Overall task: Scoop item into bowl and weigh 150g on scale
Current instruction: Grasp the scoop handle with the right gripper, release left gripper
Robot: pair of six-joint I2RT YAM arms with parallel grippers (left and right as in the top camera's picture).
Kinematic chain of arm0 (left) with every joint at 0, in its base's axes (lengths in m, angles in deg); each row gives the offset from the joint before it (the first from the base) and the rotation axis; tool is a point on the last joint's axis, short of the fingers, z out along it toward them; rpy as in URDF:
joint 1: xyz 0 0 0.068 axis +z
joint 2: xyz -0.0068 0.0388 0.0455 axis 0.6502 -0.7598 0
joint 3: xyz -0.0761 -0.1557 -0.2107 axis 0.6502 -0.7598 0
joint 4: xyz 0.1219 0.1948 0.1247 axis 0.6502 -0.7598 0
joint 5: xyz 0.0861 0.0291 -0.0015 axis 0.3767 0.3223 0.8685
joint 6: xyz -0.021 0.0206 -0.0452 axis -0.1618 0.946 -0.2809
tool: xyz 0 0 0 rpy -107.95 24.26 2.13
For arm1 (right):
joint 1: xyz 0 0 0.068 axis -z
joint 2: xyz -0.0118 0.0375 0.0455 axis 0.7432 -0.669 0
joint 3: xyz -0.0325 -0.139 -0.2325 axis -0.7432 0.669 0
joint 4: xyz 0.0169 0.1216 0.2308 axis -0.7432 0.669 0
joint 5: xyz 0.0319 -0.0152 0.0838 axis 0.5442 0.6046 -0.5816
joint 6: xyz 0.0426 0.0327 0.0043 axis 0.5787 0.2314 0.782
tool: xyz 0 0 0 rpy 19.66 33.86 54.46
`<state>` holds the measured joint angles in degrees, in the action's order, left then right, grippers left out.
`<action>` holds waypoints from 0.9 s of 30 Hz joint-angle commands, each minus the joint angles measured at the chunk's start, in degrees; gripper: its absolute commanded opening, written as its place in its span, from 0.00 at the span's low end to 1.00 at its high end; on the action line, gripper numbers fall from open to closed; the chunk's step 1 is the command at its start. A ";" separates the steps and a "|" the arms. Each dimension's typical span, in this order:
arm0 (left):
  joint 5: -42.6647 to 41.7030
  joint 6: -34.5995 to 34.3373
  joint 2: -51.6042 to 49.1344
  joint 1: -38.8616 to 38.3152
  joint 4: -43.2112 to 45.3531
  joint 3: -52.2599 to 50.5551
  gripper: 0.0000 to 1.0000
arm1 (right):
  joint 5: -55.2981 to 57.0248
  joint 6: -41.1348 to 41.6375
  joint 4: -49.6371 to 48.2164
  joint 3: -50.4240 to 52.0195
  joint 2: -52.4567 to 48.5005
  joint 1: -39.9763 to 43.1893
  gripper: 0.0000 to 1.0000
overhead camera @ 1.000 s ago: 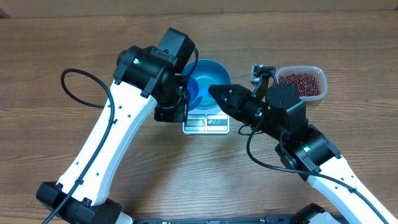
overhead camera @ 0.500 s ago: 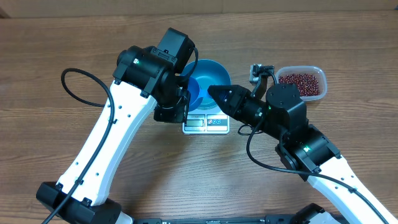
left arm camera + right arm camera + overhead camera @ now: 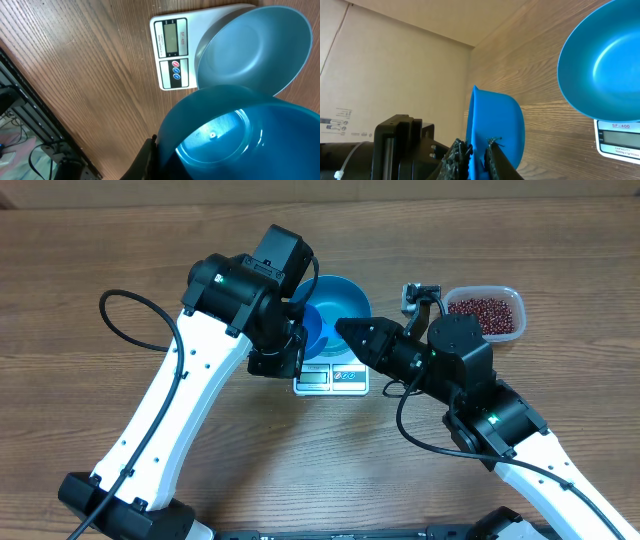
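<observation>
My tabletop (image 3: pixel 100 240) is brown wood with long, streaky grain, evenly lit by soft light. Behind its far edge stands a plain tan cardboard wall (image 3: pixel 395 65) with a small printed label (image 3: pixel 337 116). Past one side I see a black rail (image 3: pixel 25 92) and blurred cables (image 3: pixel 37 152) below.

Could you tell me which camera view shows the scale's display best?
The left wrist view: the scale shows its display and buttons in full, large and unobstructed. Overhead shows only the small front strip, a blue bowl covering the rest. The right wrist catches just part of the display at its frame edge.
</observation>
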<state>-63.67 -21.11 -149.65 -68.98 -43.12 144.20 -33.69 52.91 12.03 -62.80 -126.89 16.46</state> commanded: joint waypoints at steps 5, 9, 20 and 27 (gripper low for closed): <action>-0.46 1.29 -0.04 -0.15 -0.17 0.02 0.04 | -0.39 -0.50 -0.11 -1.07 0.37 -0.26 0.10; -0.44 1.29 -0.04 -0.15 -0.15 0.02 0.04 | -0.42 -0.50 -0.11 -1.07 0.37 -0.26 0.05; -0.42 1.29 -0.07 -0.15 0.28 0.02 0.87 | -0.79 -0.50 0.96 -1.07 0.37 -0.26 0.04; -0.44 1.31 -0.04 -0.09 1.20 0.04 1.00 | -0.72 -0.55 1.03 -1.07 0.37 -0.20 0.04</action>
<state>-63.91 -20.30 -149.65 -68.98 -42.11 144.20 -34.17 52.86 13.50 -62.80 -126.89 16.46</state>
